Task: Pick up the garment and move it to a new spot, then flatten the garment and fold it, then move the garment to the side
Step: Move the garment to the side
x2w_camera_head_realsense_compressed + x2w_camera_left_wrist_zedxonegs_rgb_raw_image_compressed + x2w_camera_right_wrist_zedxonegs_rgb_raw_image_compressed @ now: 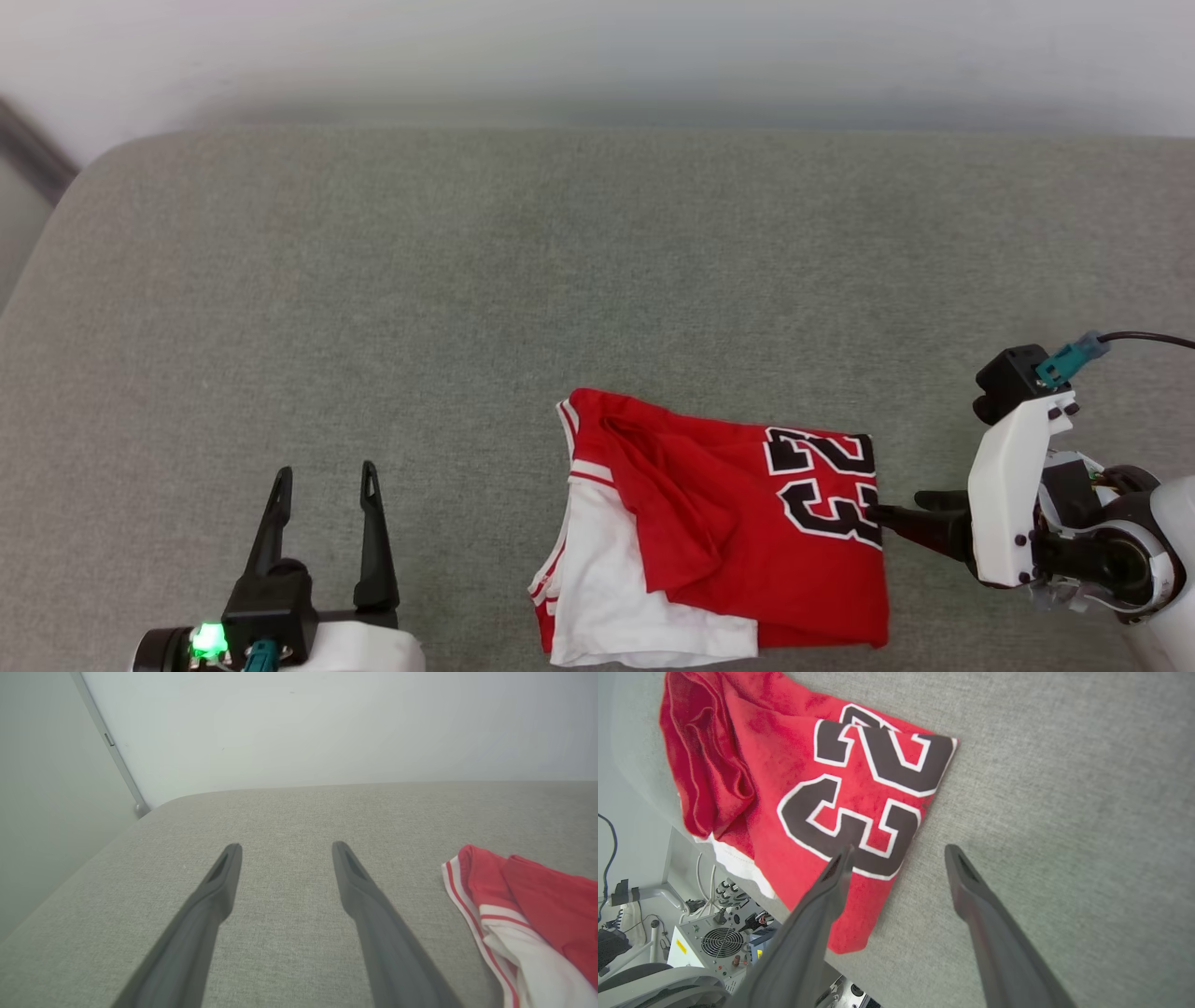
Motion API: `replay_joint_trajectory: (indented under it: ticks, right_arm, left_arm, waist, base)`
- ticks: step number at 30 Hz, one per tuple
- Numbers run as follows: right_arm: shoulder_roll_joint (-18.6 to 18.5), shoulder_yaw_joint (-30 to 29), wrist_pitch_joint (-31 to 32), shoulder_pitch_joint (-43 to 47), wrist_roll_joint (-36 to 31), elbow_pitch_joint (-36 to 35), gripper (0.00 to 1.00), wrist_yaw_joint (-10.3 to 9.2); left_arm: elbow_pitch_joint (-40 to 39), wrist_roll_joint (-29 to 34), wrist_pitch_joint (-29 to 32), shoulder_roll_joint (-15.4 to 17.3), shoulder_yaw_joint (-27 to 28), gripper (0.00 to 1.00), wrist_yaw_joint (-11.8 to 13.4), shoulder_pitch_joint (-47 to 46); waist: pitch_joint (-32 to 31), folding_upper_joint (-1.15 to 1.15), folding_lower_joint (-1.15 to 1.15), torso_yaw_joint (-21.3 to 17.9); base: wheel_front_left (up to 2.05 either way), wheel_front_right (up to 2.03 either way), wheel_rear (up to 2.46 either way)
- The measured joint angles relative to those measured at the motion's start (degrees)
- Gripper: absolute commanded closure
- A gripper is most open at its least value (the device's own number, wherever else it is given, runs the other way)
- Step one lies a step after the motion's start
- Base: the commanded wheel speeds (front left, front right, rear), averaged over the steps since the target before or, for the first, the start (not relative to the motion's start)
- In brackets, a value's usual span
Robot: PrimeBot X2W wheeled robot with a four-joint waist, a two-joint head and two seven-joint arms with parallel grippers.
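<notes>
Garment [728,532] lay folded on the grey cushion [467,280], close to its front edge and right of centre. Black numerals [826,490] faced up at its right end, with a white sleeve at the front left. Right gripper [896,506] stood at the garment's right edge, jaws spread wide and holding nothing. One finger [817,914] lay over the red cloth beside the numerals, the other over bare cushion. Contact with the cloth could not be determined. Left gripper [327,471] stood well apart near the front left, jaws spread wide and empty, over bare cushion.
</notes>
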Motion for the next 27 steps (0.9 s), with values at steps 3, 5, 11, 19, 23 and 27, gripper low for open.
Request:
replay_joint_trajectory:
  ticks: [3, 5, 11, 19, 23, 27]
  right_arm:
    - [1.4, -0.8, -0.5, -0.1, 0.9, 2.3, 0.0, -0.01]
    - [3.1, -0.9, -0.3, -0.1, 2.3, 3.5, 0.0, 0.0]
    - [5.1, 0.6, 0.7, -0.4, 3.8, 5.3, 0.0, 0.04]
    - [4.2, 3.8, -1.3, -1.3, 1.9, 6.6, 1.0, 0.05]
    - [3.7, 5.8, -2.7, -2.0, 1.3, 7.1, 1.0, 0.05]
    - [3.0, 7.7, -3.9, -2.7, 1.3, 7.0, 1.0, 0.03]
  left_arm:
    - [0.0, 0.4, 0.0, 0.0, -0.7, 0.0, -0.2, -1.1]
    - [0.0, 0.7, 0.0, -0.1, -1.1, 0.0, -0.3, -1.7]
    - [0.2, 0.6, 0.0, 0.0, -1.1, 0.0, -0.2, -3.4]
    - [0.6, 0.5, 0.0, -0.1, -1.6, 0.0, 0.1, -3.8]
    - [0.6, 0.2, 0.0, -0.1, -1.6, 0.0, 0.3, -3.6]
    - [0.9, 0.2, 0.0, -0.1, -1.8, 0.0, 0.4, -2.7]
  waist:
    - [1.6, 0.0, 0.0, 0.9]
    - [2.7, 0.0, 0.0, 1.7]
    - [5.2, 0.0, 0.0, 4.0]
    - [5.7, 0.0, 0.0, 5.5]
    - [5.0, 0.0, 0.0, 5.4]
    - [3.3, 0.0, 0.0, 5.0]
  base:
    - [0.0, 0.0, 0.0]
    - [0.0, 0.0, 0.0]
    - [0.0, 0.0, 0.0]
    - [0.0, 0.0, 0.0]
    - [0.0, 0.0, 0.0]
    - [0.0, 0.0, 0.0]
